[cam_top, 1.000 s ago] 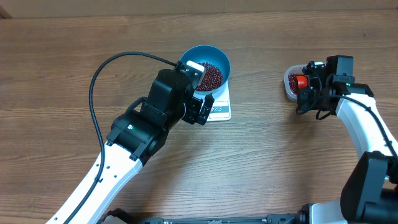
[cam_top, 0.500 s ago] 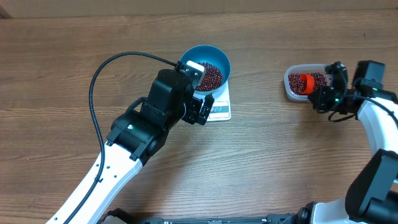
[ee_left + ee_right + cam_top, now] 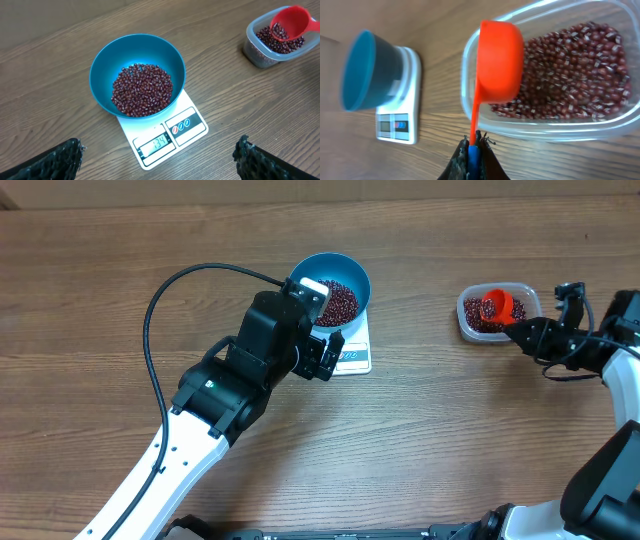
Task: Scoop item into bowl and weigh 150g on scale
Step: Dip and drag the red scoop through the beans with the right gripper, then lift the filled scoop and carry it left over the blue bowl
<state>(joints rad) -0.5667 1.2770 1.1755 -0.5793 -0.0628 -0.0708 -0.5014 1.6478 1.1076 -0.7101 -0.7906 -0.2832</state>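
Beans [image 3: 142, 90]: good heap lying in the blue bowl [image 3: 102, 70], approx. centred, none seen spilled on the worktop [image 3: 60, 30]. Bowl sits on the white scale [image 3: 192, 131] and overhangs its back part. Display window is clear of the bowl and looks like 134, so I judge we are a bit short of target. Only a small top-up is wanted.

Rest of the stock is in the clear plastic tub [image 3: 560, 131], well apart from the scale, on my right side.

Orange scoop [image 3: 500, 52]: cup is over the tub's near end, with a few beans in it per left wrist view. Can't tell the exact load.

R arm: my right fingers [image 3: 465, 160] are clamped together on the end of the scoop handle.
L arm: my left fingers [image 3: 57, 160] are wide apart, holding nothing, hovering near the scale w/ the wrist cam looking down on bowl and display.

Step in hand (judged): carry a top-up from tub to bowl.

How to do it well:
- Take a part load only. Let any excess fall off over the tub before leaving it.
- Keep the cup level in transit. The grip is far out on the handle, so go slow w/ no jerks.
- Come in from the bowl's right/far side, since the L arm crowds the near-left.
- Don't touch bowl or scale w/ the scoop, as that would upset the reading.
- Roll the wrist gently, dribble a few beans at a time, pause to let the display settle, and stop short rather than overshoot.
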